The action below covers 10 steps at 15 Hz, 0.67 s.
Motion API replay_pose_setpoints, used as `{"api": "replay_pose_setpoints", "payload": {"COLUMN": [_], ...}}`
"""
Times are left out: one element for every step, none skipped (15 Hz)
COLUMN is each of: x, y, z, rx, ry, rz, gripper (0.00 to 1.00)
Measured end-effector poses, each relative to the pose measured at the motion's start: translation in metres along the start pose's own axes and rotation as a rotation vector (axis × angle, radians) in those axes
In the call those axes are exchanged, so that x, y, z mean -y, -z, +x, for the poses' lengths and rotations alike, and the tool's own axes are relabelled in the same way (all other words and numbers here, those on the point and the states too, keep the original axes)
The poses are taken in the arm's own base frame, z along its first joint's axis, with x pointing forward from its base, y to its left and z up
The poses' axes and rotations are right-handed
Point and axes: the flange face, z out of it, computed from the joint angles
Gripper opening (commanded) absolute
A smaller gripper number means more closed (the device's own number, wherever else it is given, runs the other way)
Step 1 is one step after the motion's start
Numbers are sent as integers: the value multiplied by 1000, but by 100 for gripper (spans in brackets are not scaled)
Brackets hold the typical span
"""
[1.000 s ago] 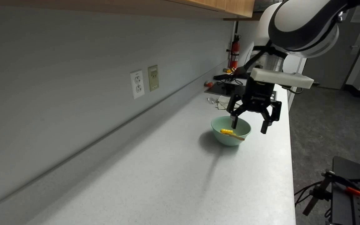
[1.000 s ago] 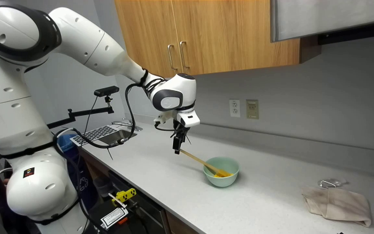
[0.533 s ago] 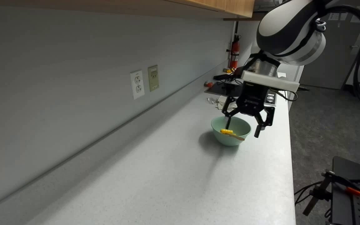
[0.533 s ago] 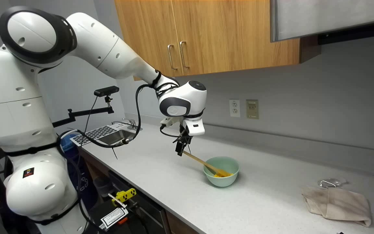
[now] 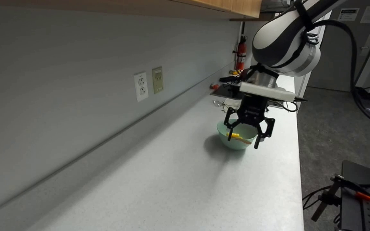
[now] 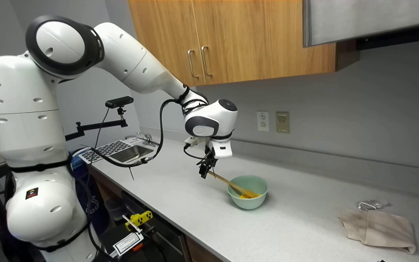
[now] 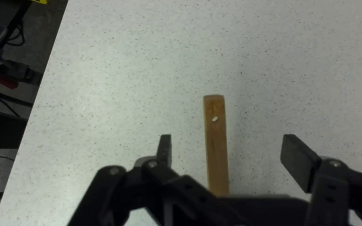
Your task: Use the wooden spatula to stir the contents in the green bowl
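Observation:
The green bowl stands upright on the counter and shows in both exterior views. The wooden spatula leans over its rim, with its head down among the yellow contents and its handle slanting up and out. My gripper is at the raised handle end. In the wrist view the handle lies between the two separated fingers of my gripper, with a gap on each side, nearer the left finger. Its lower part is hidden behind the gripper body. The bowl is out of the wrist view.
A folded cloth and a small clear object lie farther along the counter. A wooden cabinet hangs overhead, and a wall with outlets runs behind. The sink is beyond the arm.
My gripper has come down toward the spatula handle, moving right in one exterior view and left in another. Its jaws look slightly narrower. Bowl and spatula have stayed put.

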Motion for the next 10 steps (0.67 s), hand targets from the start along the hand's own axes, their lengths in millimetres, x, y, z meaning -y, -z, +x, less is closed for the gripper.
{"api": "replay_pose_setpoints", "payload": {"x": [1, 1, 1, 1, 1, 1, 0, 0, 0, 0], "y": [-1, -3, -5, -6, -7, -8, -9, -10, -11, -11], "z": [1, 2, 3, 4, 5, 5, 6, 6, 6, 7], "rx": [1, 2, 3, 4, 5, 6, 7, 7, 7, 6], "ry": [-1, -2, -4, -4, -5, -5, -5, -5, -4, -3], "rz": [-2, -4, -6, -8, -11, -13, -15, -17, -19, -20], "gripper": [49, 42, 35, 26, 20, 11, 5, 0, 0, 0]}}
